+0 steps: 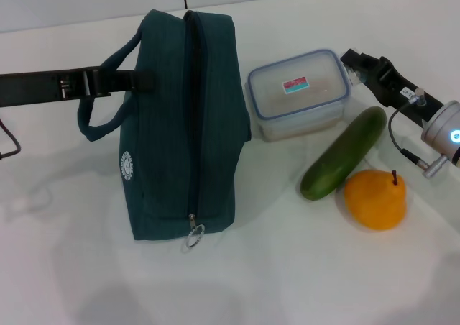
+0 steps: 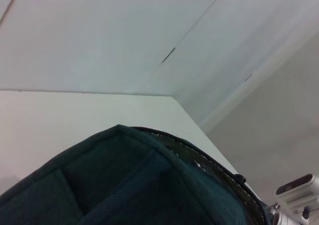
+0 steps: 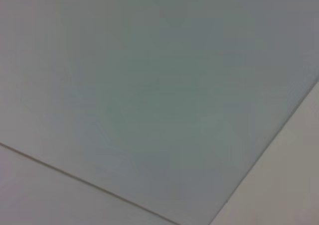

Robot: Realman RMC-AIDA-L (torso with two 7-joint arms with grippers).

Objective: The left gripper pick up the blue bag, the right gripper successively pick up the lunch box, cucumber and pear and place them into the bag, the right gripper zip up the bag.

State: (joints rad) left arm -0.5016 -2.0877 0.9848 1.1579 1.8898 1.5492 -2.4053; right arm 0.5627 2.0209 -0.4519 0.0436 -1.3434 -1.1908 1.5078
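Note:
The blue bag (image 1: pixel 172 124) stands upright at centre-left of the white table, its zipper line running along the top and the ring pull (image 1: pixel 194 235) hanging at the near end. My left gripper (image 1: pixel 144 80) reaches in from the left, passes through the loop handle and is shut on the bag's top edge. The left wrist view shows the bag's fabric (image 2: pixel 124 185) close up with a strip of silver lining. The lunch box (image 1: pixel 298 91) lies right of the bag. My right gripper (image 1: pixel 352 57) is at its far right corner. The cucumber (image 1: pixel 343 152) and pear (image 1: pixel 375 199) lie nearer, side by side.
The table's far edge meets a pale wall behind the bag. A thin dark cable (image 1: pixel 8 142) loops at the left edge. The right arm's white wrist (image 1: pixel 445 134) hangs just right of the cucumber and pear. The right wrist view shows only blank pale surfaces.

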